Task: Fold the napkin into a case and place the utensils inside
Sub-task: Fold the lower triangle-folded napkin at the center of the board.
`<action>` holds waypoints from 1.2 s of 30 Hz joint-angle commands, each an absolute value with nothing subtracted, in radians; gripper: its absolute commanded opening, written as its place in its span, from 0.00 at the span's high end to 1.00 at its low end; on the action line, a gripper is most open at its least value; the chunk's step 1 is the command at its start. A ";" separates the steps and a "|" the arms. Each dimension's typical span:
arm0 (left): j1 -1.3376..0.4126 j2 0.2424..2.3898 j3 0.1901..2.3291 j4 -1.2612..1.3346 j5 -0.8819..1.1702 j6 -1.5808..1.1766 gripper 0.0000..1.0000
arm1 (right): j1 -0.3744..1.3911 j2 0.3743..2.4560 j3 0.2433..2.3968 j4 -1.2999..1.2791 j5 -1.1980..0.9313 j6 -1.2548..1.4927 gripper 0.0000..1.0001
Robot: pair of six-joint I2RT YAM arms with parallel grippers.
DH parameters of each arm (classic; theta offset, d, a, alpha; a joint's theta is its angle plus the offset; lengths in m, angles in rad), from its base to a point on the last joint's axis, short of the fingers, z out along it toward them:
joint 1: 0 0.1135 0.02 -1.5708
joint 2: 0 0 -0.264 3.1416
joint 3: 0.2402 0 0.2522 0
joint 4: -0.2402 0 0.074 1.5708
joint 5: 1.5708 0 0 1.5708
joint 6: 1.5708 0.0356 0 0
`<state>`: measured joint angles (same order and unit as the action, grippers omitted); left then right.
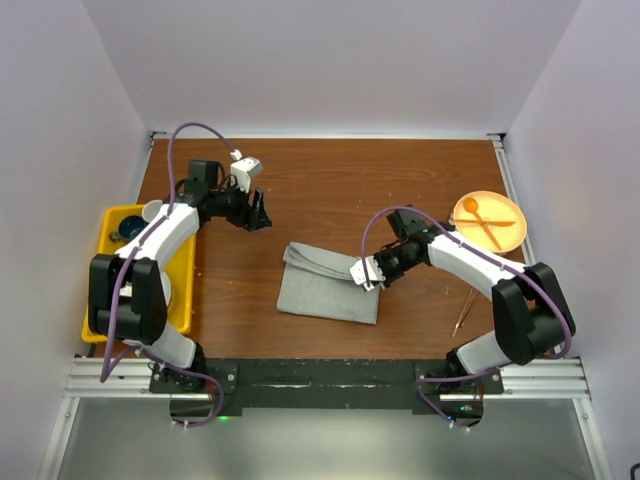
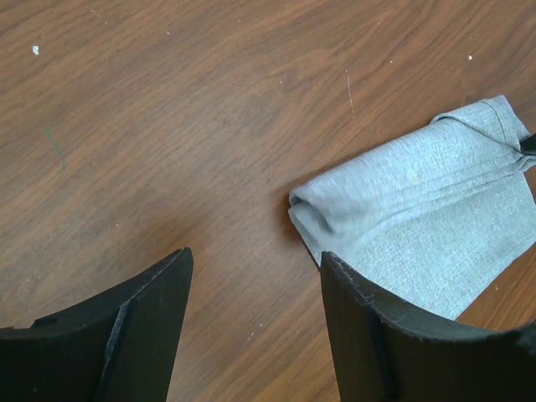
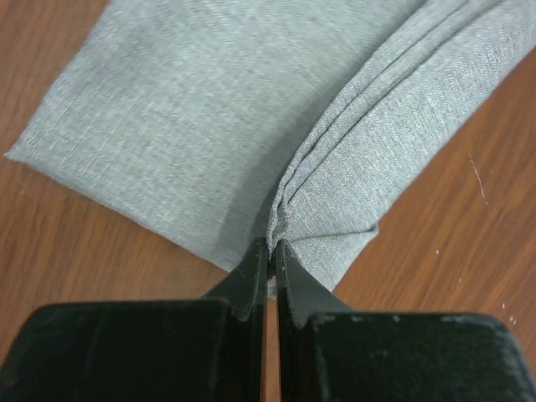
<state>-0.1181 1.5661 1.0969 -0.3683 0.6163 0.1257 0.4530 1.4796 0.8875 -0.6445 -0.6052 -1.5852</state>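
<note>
Where the wooden table [image 1: 330,190] neared the middle of its near edge lay the napkin [image 1: 325,290]: thin light-grey woven cloth, partly folded, its far strip gathered into soft layered pleats. Right gripper [image 1: 368,274]: black fingers pinched together on the pleated right-hand end of the napkin. Left gripper [image 1: 255,213]: jaws apart, empty, over bare wood toward the far-left corner. Copper-coloured utensil [image 1: 463,312]: slim, shiny, near the right edge, kind unclear. Orange plate [image 1: 515,215]: round, farther along the right edge. Yellow bin [image 1: 182,295]: rectangular, left edge.
</note>
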 commanded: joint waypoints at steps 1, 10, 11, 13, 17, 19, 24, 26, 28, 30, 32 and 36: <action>-0.109 1.520 1.088 -0.379 0.626 0.179 0.33 | 0.466 1.434 0.838 -0.660 -0.653 -1.813 1.00; -0.182 1.470 1.057 -0.422 0.703 0.337 0.37 | 0.468 1.422 0.879 -0.679 -0.684 -1.763 1.00; -0.190 1.462 1.046 -0.405 0.698 0.348 0.37 | 0.468 1.420 0.891 -0.693 -0.690 -1.752 1.00; -0.216 1.437 1.011 -0.390 0.692 0.391 0.35 | 0.468 1.408 0.911 -0.707 -0.693 -1.741 1.00; -0.294 1.398 0.939 -0.336 0.669 0.526 0.31 | 0.468 1.390 0.888 -0.709 -0.692 -1.778 1.00; -0.319 1.362 0.873 -0.296 0.649 0.619 0.29 | 0.469 1.391 0.870 -0.710 -0.690 -1.804 1.00; -0.382 1.327 0.761 -0.189 0.608 0.861 0.27 | 0.469 1.391 0.836 -0.698 -0.669 -1.831 1.00; -0.406 1.333 0.744 -0.172 0.595 0.938 0.27 | 0.468 1.394 0.819 -0.695 -0.663 -1.842 1.00; -0.422 1.342 0.727 -0.166 0.591 1.029 0.28 | 0.468 1.394 0.810 -0.687 -0.652 -1.851 1.00; -0.448 1.368 0.727 -0.164 0.583 1.081 0.29 | 0.469 1.397 0.799 -0.686 -0.644 -1.858 1.00; -0.468 1.397 0.730 -0.150 0.577 1.092 0.31 | 0.468 1.394 0.793 -0.678 -0.637 -1.858 1.00; -0.494 1.440 0.744 -0.146 0.577 1.147 0.36 | 0.468 1.396 0.790 -0.672 -0.632 -1.853 1.00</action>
